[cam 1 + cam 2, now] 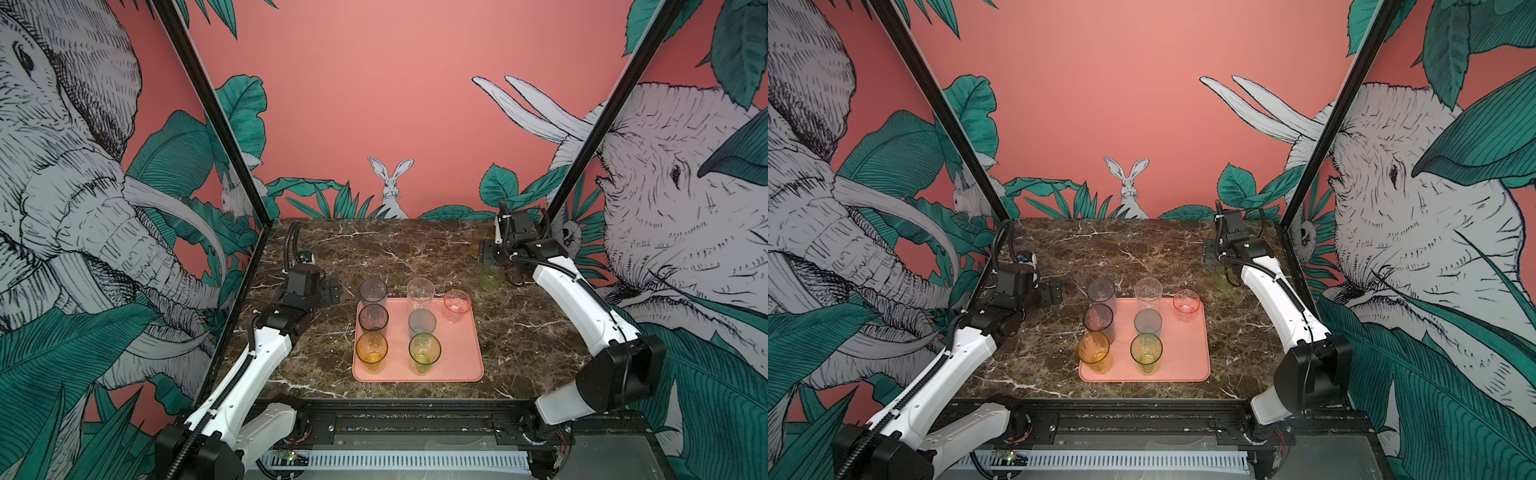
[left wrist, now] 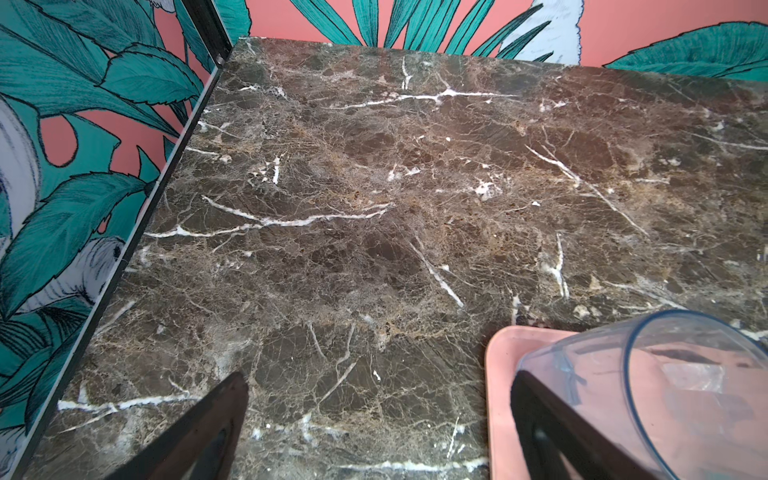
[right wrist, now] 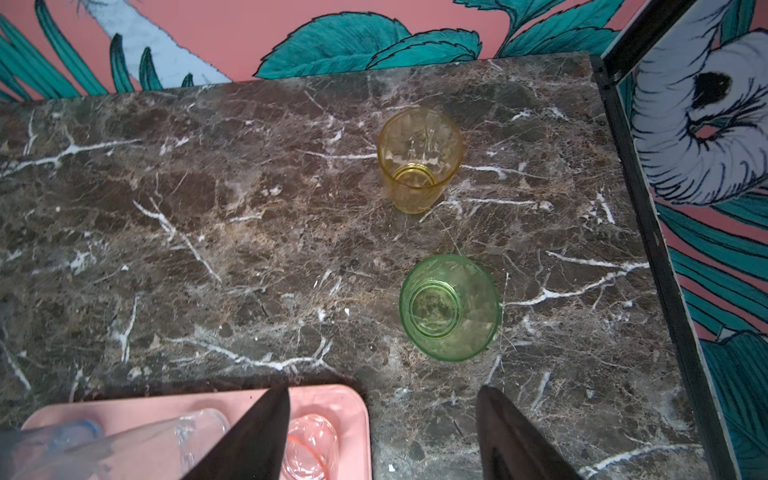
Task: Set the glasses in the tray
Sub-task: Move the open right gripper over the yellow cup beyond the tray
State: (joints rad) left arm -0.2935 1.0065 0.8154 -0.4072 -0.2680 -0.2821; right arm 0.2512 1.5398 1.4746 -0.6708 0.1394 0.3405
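Over on the far right of the marble table (image 1: 540, 332), the right arm (image 1: 582, 299) is seen stretched forward from a raised elbow, with the wrist tipped down. The right gripper (image 3: 382, 390) is held wide apart with nothing in it. One finger is seen over the tray's corner by the pink glass (image 3: 309, 449), the other over bare marble. A short green glass (image 3: 449, 307) and a short yellow glass (image 3: 419, 160) are parked upright just ahead of it, off the tray.

The salmon tray (image 1: 457, 357) is sat mid-table and loaded with seven upright glasses: that pink one, plus
- bluish tall glass (image 1: 373, 291)
- smoky grey glass (image 1: 373, 318)
- amber glass (image 1: 371, 349)
- clear tall glass (image 1: 420, 291)
- teal-grey glass (image 1: 422, 322)
- green tall glass (image 1: 424, 351)

The left arm (image 1: 249, 365) is folded up beside the tray's left side. The left gripper (image 2: 378, 376) is spread fully and is empty. One finger is seen up to the left of the bluish one, and it isn't touching it.
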